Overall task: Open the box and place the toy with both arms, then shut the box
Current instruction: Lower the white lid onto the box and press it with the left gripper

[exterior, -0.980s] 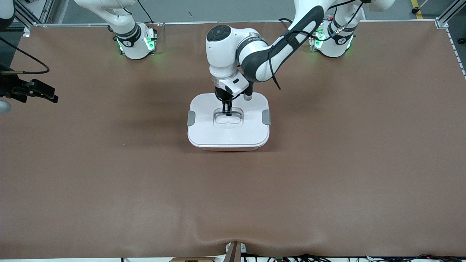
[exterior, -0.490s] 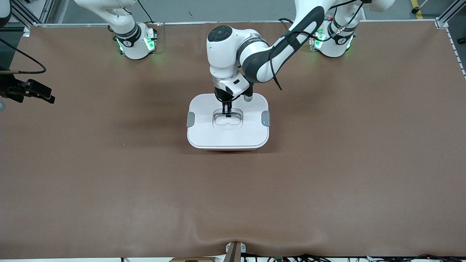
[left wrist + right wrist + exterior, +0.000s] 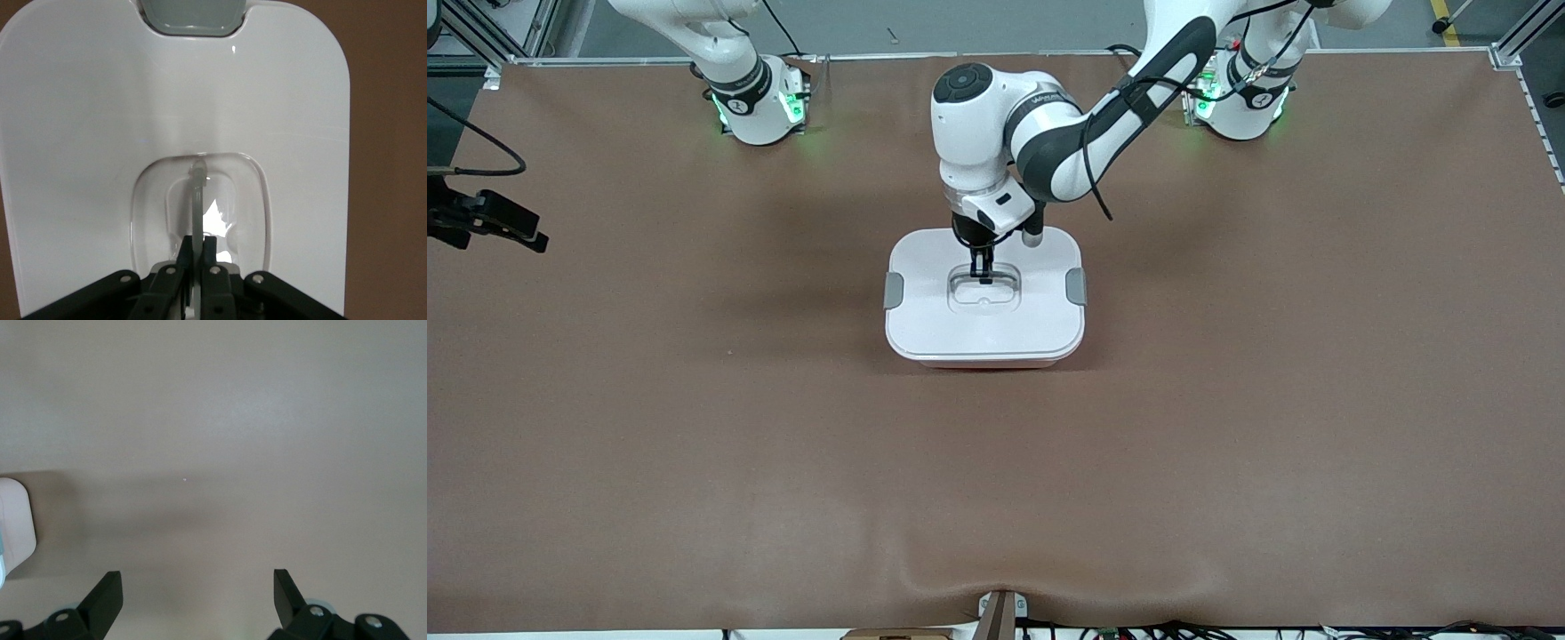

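- Front view, right arm's end of the table: my right gripper (image 3: 511, 227) hangs spread wide and holding nothing over that table (image 3: 694, 427) edge; this arm waits, well apart from the box.
- Table centre, nearer the edge where the bases stand: the box (image 3: 984, 298), white lid (image 3: 100, 133) on, long axis running between its two grey end clips (image 3: 894, 290).
- My left gripper (image 3: 983, 269) stands directly over the lid's middle, clamped on the clear centre handle (image 3: 198, 193), so any lift goes straight up.
- The toy is not visible.
- Writing on the left arm's wrist is too small to read; no other labels show.
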`<action>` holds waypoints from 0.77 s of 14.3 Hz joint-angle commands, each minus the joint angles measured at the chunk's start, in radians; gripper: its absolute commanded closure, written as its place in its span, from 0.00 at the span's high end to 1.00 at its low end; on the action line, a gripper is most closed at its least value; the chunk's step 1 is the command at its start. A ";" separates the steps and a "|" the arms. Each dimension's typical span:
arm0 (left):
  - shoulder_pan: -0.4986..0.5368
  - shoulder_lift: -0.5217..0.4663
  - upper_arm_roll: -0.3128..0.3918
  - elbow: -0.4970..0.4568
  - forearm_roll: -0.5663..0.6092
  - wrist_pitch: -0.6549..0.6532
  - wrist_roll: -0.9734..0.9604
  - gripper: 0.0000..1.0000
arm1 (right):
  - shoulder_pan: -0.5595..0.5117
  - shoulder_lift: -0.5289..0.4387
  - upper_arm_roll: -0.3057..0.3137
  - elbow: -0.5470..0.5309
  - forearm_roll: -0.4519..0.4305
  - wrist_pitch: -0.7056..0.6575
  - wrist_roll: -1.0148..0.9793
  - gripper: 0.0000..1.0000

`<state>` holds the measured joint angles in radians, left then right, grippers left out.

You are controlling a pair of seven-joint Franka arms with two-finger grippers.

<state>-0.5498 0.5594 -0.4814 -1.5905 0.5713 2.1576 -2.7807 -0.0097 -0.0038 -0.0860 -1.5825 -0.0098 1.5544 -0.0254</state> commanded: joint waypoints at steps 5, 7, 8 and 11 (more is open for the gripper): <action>-0.007 -0.015 -0.005 -0.029 0.059 0.008 -0.197 0.02 | -0.021 -0.007 0.009 0.010 -0.006 -0.027 0.001 1.00; 0.001 -0.015 -0.005 -0.026 0.062 0.010 -0.195 0.04 | -0.019 -0.007 0.009 0.012 -0.007 -0.027 -0.007 1.00; 0.002 -0.012 -0.005 -0.026 0.064 0.014 -0.197 0.04 | -0.019 -0.008 0.009 0.012 -0.007 -0.027 -0.007 1.00; 0.001 -0.012 -0.005 -0.019 0.064 0.016 -0.191 0.08 | -0.019 -0.005 0.009 0.010 -0.007 -0.027 -0.007 1.00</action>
<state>-0.5457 0.5594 -0.4811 -1.5907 0.5713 2.1627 -2.7807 -0.0137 -0.0038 -0.0882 -1.5811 -0.0098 1.5434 -0.0267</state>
